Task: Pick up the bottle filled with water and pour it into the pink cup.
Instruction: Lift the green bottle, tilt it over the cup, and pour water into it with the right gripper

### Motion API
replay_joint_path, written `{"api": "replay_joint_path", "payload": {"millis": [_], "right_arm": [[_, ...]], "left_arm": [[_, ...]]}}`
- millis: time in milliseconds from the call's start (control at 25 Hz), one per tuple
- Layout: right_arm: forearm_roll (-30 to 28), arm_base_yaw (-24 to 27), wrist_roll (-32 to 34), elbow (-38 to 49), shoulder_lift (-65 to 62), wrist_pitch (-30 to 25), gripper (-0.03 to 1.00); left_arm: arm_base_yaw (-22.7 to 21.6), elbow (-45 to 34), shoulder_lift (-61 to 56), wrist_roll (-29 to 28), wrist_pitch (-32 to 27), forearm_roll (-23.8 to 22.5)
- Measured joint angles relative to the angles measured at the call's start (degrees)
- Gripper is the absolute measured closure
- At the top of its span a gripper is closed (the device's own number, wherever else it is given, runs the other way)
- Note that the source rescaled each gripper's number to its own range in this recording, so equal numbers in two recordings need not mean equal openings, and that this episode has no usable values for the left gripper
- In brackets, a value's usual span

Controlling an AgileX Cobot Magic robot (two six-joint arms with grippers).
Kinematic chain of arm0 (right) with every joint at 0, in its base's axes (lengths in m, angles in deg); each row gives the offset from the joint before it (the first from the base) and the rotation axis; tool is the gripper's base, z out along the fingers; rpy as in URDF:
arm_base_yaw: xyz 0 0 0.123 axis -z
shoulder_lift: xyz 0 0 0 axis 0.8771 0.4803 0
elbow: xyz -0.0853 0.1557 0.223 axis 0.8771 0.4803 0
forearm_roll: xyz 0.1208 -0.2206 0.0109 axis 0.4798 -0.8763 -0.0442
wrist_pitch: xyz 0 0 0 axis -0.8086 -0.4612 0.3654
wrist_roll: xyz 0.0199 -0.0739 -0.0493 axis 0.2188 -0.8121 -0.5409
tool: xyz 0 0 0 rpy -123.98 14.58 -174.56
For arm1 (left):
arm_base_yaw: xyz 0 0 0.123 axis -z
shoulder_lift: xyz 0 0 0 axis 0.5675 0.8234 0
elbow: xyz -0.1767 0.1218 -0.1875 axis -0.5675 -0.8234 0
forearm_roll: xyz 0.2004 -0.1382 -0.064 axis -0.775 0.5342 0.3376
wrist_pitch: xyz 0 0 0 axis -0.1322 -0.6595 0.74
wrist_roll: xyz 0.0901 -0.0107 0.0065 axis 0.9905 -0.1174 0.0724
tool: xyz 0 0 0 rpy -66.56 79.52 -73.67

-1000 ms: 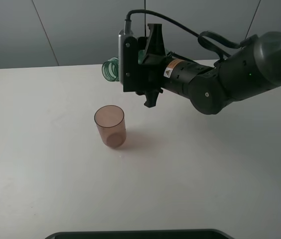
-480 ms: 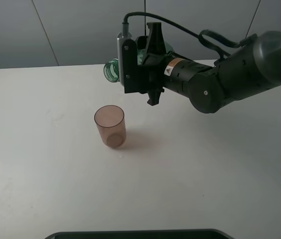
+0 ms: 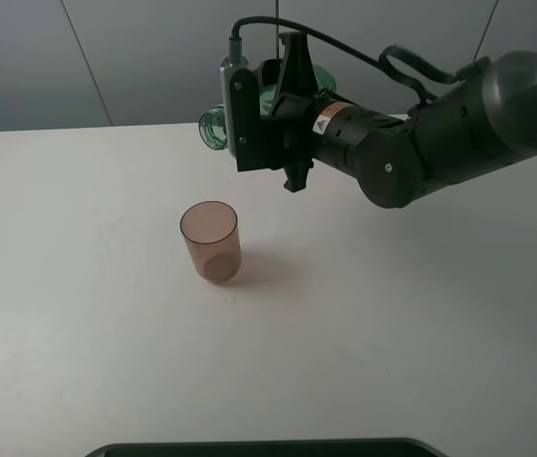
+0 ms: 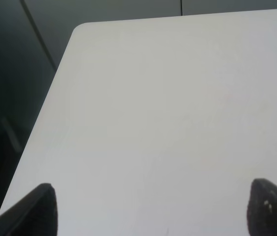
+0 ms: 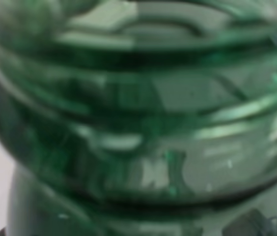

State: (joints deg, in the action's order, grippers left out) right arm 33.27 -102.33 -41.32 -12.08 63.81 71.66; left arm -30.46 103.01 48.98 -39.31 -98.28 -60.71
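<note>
The green-tinted bottle (image 3: 214, 129) lies nearly on its side in my right gripper (image 3: 288, 119), its open neck pointing left, up and behind the pink cup (image 3: 210, 241). The gripper is shut on the bottle's body, well above the table. The bottle fills the right wrist view (image 5: 138, 123) as blurred green ribs. The pink cup stands upright on the white table (image 3: 107, 333), below and a little in front of the bottle's mouth. My left gripper (image 4: 148, 209) shows only as two dark fingertips (image 4: 35, 209) wide apart over bare table; it is out of the exterior high view.
The white table's far left corner and edge (image 4: 74, 34) show in the left wrist view, with a dark drop beyond. A dark object's edge (image 3: 268, 447) lies along the table's front. My right arm (image 3: 440, 133) reaches in from the right.
My right gripper has risen slightly with the bottle, carrying the neck a little higher. The cup has not moved.
</note>
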Motion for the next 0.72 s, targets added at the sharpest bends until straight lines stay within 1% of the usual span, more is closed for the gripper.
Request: {"api": "replay_joint_path", "payload": {"millis": [120, 720], "right_arm": [[1.08, 0.00, -0.61, -0.51, 0.00, -0.13, 0.97], [2.24, -0.10, -4.55, -0.77, 0.00, -0.13, 0.97]], "left_arm": [[0.00, 0.00, 0.00, 0.00, 0.00, 0.00], [0.00, 0.00, 0.00, 0.00, 0.00, 0.00]]}}
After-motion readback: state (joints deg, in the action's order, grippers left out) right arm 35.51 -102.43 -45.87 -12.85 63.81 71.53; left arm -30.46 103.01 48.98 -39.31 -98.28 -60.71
